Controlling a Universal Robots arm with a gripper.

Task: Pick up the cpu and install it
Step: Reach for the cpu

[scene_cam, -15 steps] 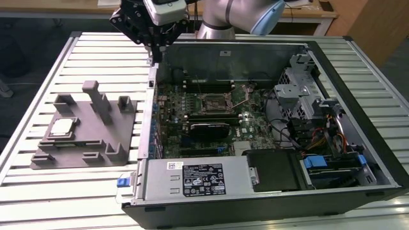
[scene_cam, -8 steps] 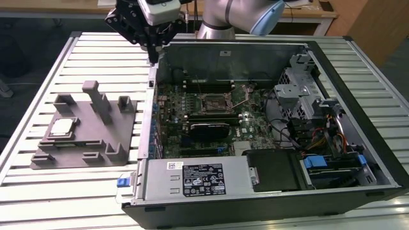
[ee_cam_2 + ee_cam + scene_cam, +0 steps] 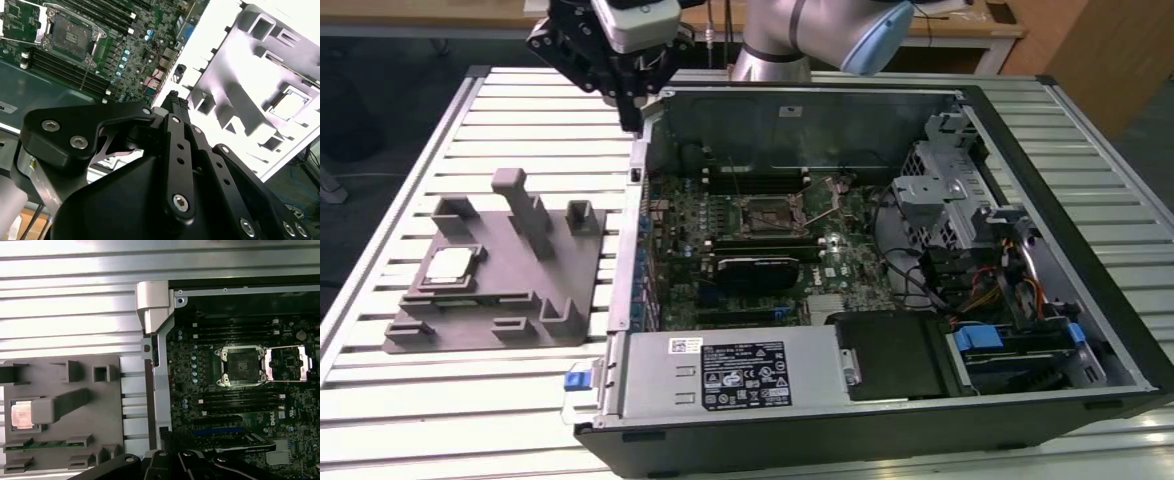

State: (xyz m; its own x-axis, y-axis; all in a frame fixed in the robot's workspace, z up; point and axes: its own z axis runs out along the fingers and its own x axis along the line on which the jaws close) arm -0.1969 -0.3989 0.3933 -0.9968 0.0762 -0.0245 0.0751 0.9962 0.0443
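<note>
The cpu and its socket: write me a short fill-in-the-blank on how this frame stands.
1. The cpu lies on the grey block, to the exterior view's ____ of the computer case.
2. The socket in the case is ____, its retaining frame swung open.
3. The gripper hangs by the case's rim, ____ the cpu in it.
Missing: left; empty; without
</note>
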